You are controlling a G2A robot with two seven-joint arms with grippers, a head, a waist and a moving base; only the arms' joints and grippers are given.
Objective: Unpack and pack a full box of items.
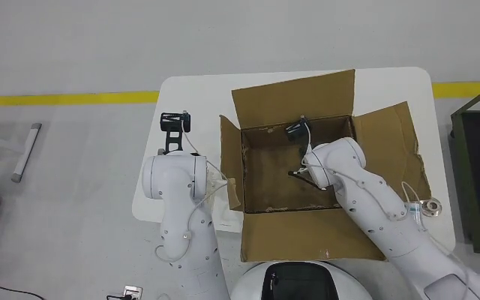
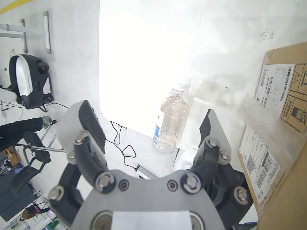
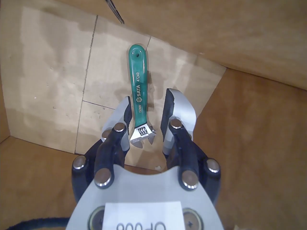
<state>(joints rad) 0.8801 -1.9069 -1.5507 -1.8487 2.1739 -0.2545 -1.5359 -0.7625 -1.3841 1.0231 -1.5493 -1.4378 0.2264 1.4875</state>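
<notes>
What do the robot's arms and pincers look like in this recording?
The left arm and right arm have glossy white rounded shells with thin cables outside. The left pincer and right pincer share silver fingers, black ribbed pads, black linkages, silver bolts and a grey plate bearing a white sticker.

Inside the box [image 1: 292, 96], the wall at 12 o'clock stands close ahead of the right gripper [image 3: 146, 107]. The wrench [image 3: 138, 89] lies between its spread fingers. Open floor runs toward 9 o'clock. Outside the box at 9 o'clock, the table [image 1: 196, 94] offers passage, with one bottle [image 2: 171, 123] near the box wall.
</notes>
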